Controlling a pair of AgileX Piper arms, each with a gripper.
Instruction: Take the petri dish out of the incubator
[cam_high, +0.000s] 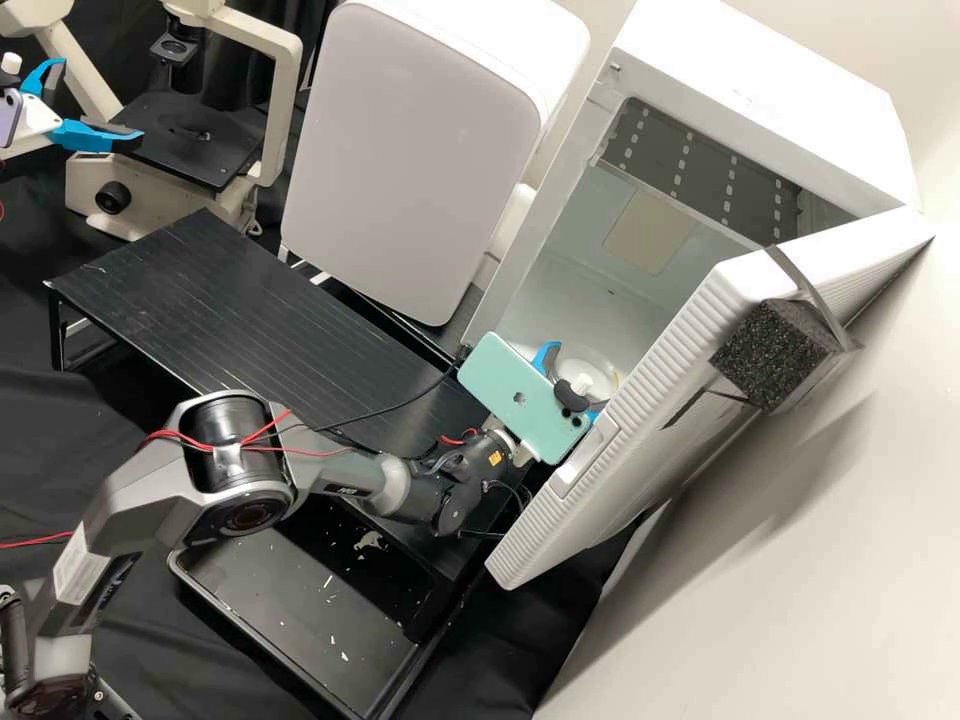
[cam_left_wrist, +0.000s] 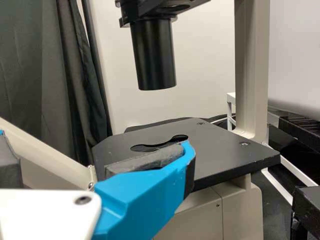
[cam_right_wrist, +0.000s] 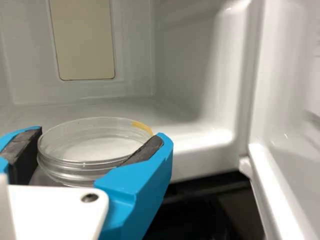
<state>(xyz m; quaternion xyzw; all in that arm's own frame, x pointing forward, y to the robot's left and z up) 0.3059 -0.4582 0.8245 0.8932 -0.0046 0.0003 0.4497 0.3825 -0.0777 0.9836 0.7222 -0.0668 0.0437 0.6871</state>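
1. Right, here's me at the incubator (cam_high: 575, 290), far right of the bench, door (cam_high: 655, 365) open; my R gripper (cam_right_wrist: 102, 133) is in at the mouth w/ the petri dish (cam_right_wrist: 82, 167) between its two pads.
2. Grip check: pads meet the dish's sides, one each side, set about a dish-width apart, so I'd call it held. How firm? Can't tell.
3. Dish looks level, lid side up, yellow mark (cam_right_wrist: 142, 127) on the rim at the far side. Whether its base is off the incubator floor (cam_right_wrist: 115, 111), can't tell.
4. Step in hand, I'd say: secure dish, then out. Job's approx. halfway, b/c the dish is inside yet.
5. How to do it well: light, even squeeze. Clear plastic's prob. slick & thin; too hard & it bows or pops out, too soft & the lid may slide off the base.
6. Next: tiny lift, keep it flat, then straight back toward the near side. No wrist roll till clear.
7. Watch the door edge on my right, v. close to the phone (cam_high: 527, 397) on my wrist. A knock there could jolt the dish.
8. L gripper (cam_high: 102, 102): far left by the microscope (cam_high: 190, 135), spread wide, nothing in it. No need of it for this pull.
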